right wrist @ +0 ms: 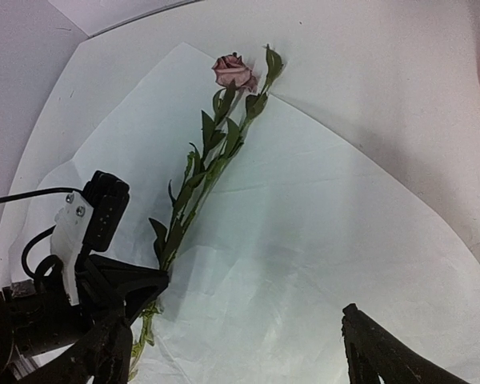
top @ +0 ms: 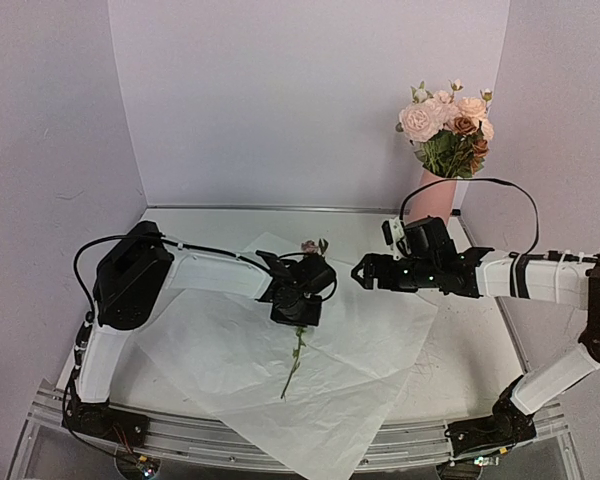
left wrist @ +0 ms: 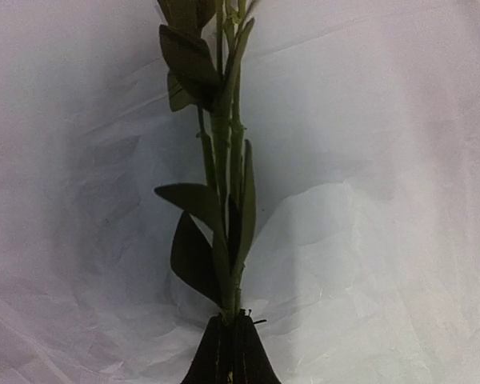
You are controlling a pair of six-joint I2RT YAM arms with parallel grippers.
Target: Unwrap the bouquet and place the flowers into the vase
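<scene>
Overhead shows the vase [top: 437, 200]; left claw [left wrist: 232, 330] pinches a stem [left wrist: 222, 160].

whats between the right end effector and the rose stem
Only bare white wrapping paper, clearest in the right wrist view, separates right end effector from thin green mauve-rose stem.

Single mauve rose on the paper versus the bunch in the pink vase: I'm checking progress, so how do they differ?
The single mauve rose on a thin green stem lies along the crumpled white paper sheet; the bunch of cream, pink and brown roses stands upright in the tall pink vase. The single stem is clamped by the left gripper; nothing holds the bunch. Both carry green leaves.
</scene>
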